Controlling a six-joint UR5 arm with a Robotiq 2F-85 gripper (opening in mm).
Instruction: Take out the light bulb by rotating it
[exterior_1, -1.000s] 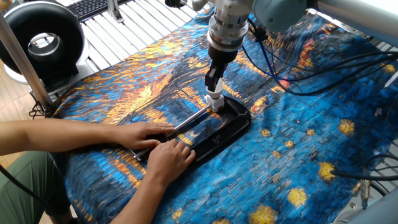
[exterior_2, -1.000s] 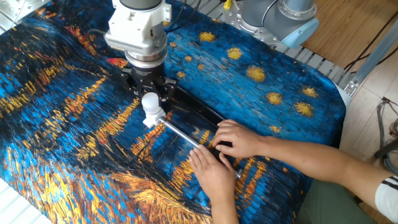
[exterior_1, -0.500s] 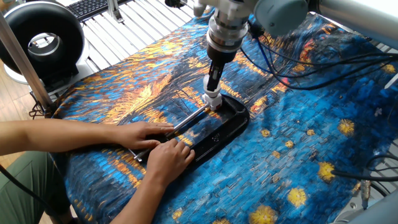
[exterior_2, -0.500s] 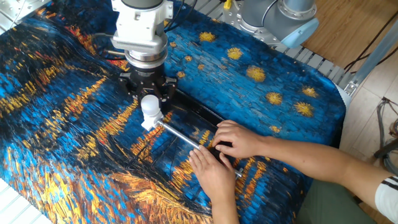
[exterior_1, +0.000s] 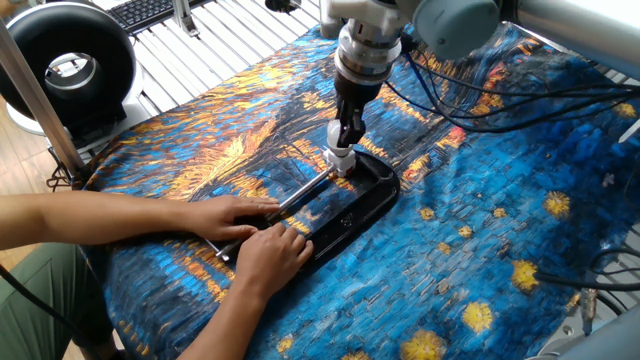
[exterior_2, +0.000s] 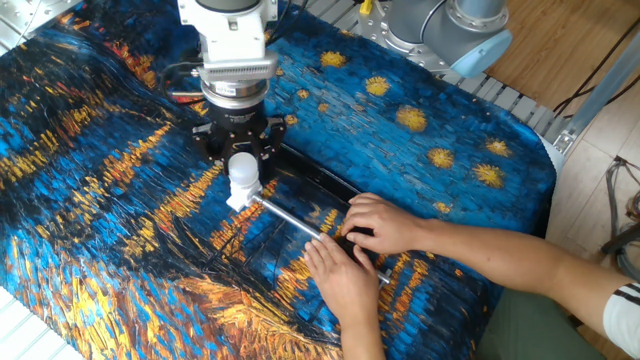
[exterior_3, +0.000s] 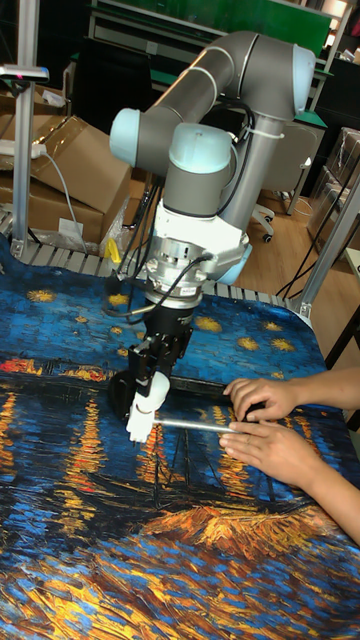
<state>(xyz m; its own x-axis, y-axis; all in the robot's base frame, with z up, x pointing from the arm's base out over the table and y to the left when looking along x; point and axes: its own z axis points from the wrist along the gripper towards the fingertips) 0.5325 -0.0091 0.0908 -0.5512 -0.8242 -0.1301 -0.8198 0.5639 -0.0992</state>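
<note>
One fixed view: gripper (exterior_1: 344, 146) points straight down over the far end of a black C-clamp (exterior_1: 352, 205) lying flat on the painted starry-night tablecloth (exterior_1: 500, 230). Its fingers are closed in on the light bulb (exterior_1: 342, 158), which stands upright on a short white socket (exterior_1: 339, 170) at the clamp's end. A metal rod (exterior_1: 300, 192) runs from the socket toward two human hands (exterior_1: 250, 235) pressing the clamp's near end down.

Other fixed view: white frosted globe of the bulb (exterior_2: 243, 168) shows between the black fingers (exterior_2: 265, 150), one on each side, touching it. The socket (exterior_2: 238, 196) sits just below; the rod (exterior_2: 295, 222) leads to the hands (exterior_2: 365, 240). Clamp body (exterior_2: 318, 180) lies behind.

Tall fixed view: gripper (exterior_3: 152, 385) is tilted slightly, gripping the bulb (exterior_3: 155, 388) at its top. The socket (exterior_3: 138, 425) is below it, touching the rod (exterior_3: 195, 425). The hands (exterior_3: 270, 425) rest on the clamp (exterior_3: 195, 388).
</note>
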